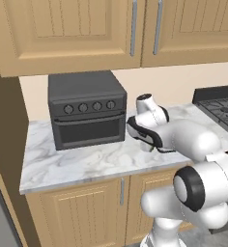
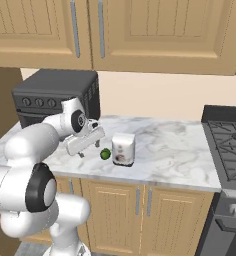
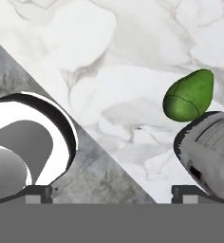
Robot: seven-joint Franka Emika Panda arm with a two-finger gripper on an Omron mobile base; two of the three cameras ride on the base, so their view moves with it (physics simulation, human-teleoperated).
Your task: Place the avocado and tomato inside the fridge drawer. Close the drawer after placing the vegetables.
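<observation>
The marble bench (image 2: 165, 145) carries a dark oven (image 1: 87, 108) at the back and a small white food packet near the front edge. Just beside the packet lies the avocado (image 2: 105, 154). The gripper (image 2: 88, 148) hangs near the packet too, fingers fully apart and empty. I think it should come down straight over the avocado without touching the packet.

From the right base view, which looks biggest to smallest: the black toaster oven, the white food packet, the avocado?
1. Toaster oven, plainly largest.
2. White food packet, much smaller.
3. Avocado, smallest, sitting just beside the packet at similar depth.
</observation>
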